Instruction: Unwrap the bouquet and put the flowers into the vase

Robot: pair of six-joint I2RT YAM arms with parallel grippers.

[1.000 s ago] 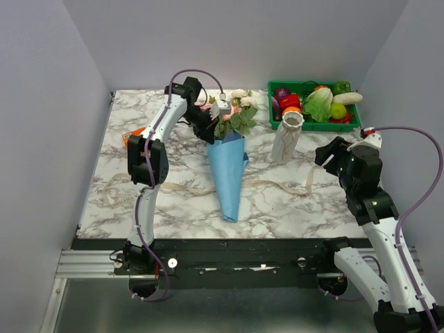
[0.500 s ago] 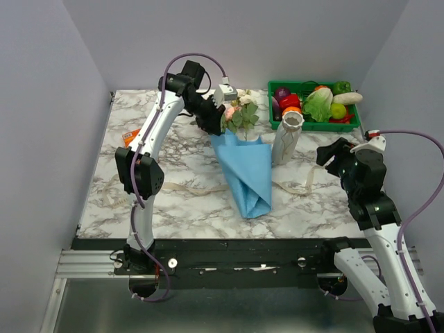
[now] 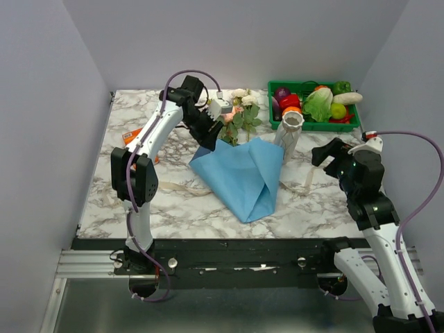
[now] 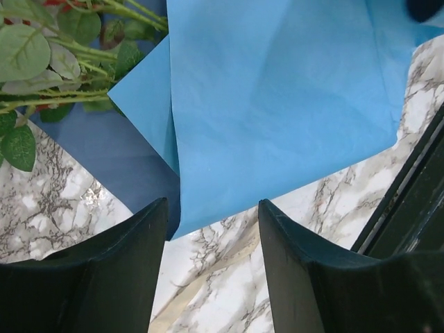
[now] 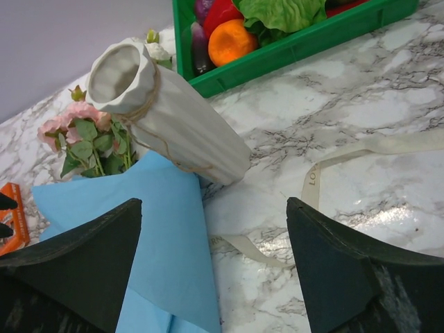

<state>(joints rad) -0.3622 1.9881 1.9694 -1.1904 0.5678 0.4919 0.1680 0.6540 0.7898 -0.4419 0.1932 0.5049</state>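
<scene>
The marble table fills the middle of the top view; across its centre the blue paper lies spread as a loose, half-folded sheet, no longer a tight cone; its upper edge runs under the flowers, which lie at upper centre with heads pointing to the back wall and stems on the paper. The green crate of vegetables sits at upper right; just left of it the vase stands upright, with the right corner of the paper just beside its foot. A loose beige ribbon trails over the table from left to right, passing near the vase.

The left gripper hangs at the left of the flowers; in its wrist view its fingers stand apart with nothing between them, only paper edge and marble beyond, so it is released. The right gripper is at the right of the frame, spread wide and empty, facing the vase.

Judging from this, the unwrapping looks nearly done and the stems are next. The risks: the slim vase tips if the paper corner or an arm nudges it; a grasp catches paper along with the thin stems; the ribbon snags on either.
</scene>
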